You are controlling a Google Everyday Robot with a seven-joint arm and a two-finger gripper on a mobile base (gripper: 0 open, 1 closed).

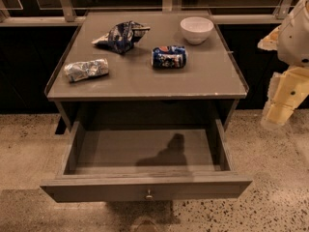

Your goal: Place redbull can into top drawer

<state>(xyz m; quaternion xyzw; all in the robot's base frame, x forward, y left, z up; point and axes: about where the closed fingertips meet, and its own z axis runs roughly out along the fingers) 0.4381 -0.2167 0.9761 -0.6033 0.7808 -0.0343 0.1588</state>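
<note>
Top drawer (96, 187) pulled open below a grey table (145, 81), with the redbull can (86, 70) on the tabletop

Redbull can lying on its side near the left edge of the tabletop, silver with pale blue patches, not in the drawer; dark blue can (169, 57) also on its side near the centre, well apart from it; blue and white snack bag (120, 35) towards the back left; white bowl (196, 29) upright at the back right corner. Drawer interior bare apart from a dark shadow (169, 154) right of centre; small round knob (148, 194) at mid-front panel. Gripper (279, 111) at the right edge of the view, beside the table's right side, higher than the tabletop and touching nothing; apart or together: cannot tell. Speckled floor (270, 202) all around
</note>
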